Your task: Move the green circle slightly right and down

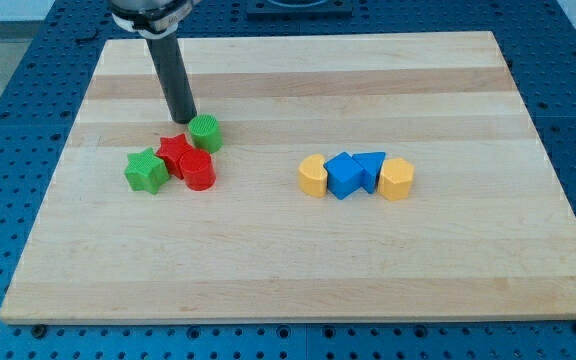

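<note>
— One relation mattered: where did my tip stand against the green circle?

— At about ten o'clock of it, just beside, perhaps touching. So the circle lay toward four o'clock, the way it should go. It touched the red star, above the red cylinder.

— Any hand?

— None; a bare rod, holding nothing.

— Writing on the counter?

— None readable.

Red, blue, yellow blks

Blocks, 8 total: 2 green, 2 red, 2 blue, 2 yellow; 1 board.
</note>
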Action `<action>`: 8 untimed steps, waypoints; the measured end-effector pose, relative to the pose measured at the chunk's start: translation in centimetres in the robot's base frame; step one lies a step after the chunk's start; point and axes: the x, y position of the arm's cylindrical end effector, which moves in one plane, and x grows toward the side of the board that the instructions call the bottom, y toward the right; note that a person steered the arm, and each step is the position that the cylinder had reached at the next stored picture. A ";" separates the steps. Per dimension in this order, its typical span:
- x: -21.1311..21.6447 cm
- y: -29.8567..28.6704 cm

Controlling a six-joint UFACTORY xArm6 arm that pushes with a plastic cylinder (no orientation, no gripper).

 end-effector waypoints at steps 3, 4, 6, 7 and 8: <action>0.8 4.8; 0.8 7.1; 3.7 9.5; 6.0 9.5; 5.4 9.5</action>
